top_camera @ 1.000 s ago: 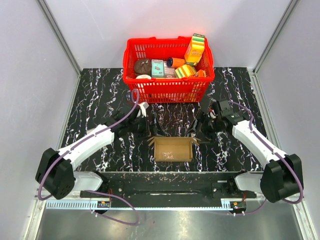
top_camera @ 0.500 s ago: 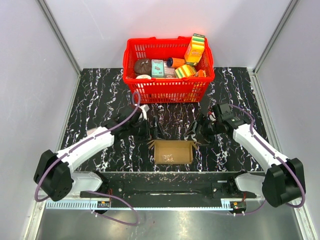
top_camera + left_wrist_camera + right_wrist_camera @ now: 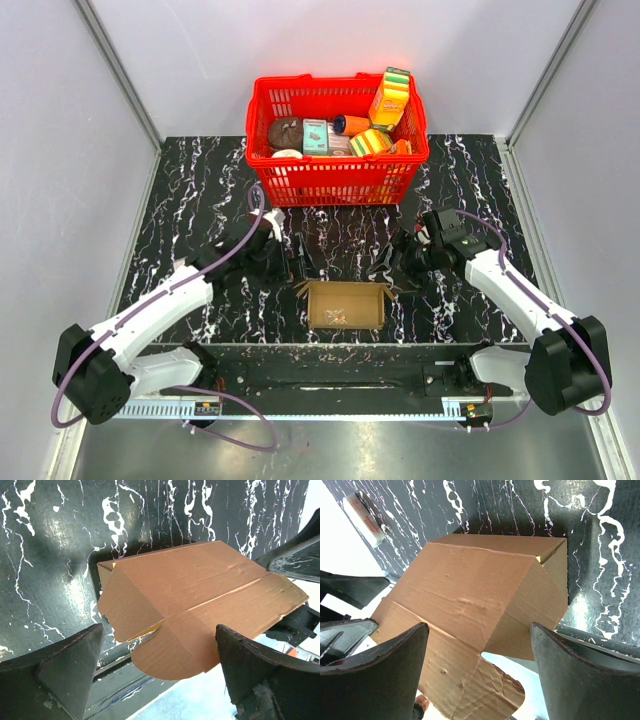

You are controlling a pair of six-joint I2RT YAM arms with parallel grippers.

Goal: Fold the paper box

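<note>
Top external: partly folded paper box (image 3: 345, 303) on the marbled table (image 3: 200, 190), between the arms. Left gripper (image 3: 303, 262) and right gripper (image 3: 388, 265) sit beside its far corners, both spread wide, holding nothing.

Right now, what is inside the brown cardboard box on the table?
The plain brown cardboard box is open on top: only its brown floor shows, with some pale specks too small to identify. Both wrist views show only its outer panels.

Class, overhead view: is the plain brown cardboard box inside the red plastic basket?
No, the plain brown cardboard box sits on the black marbled table, outside the red plastic basket.
</note>
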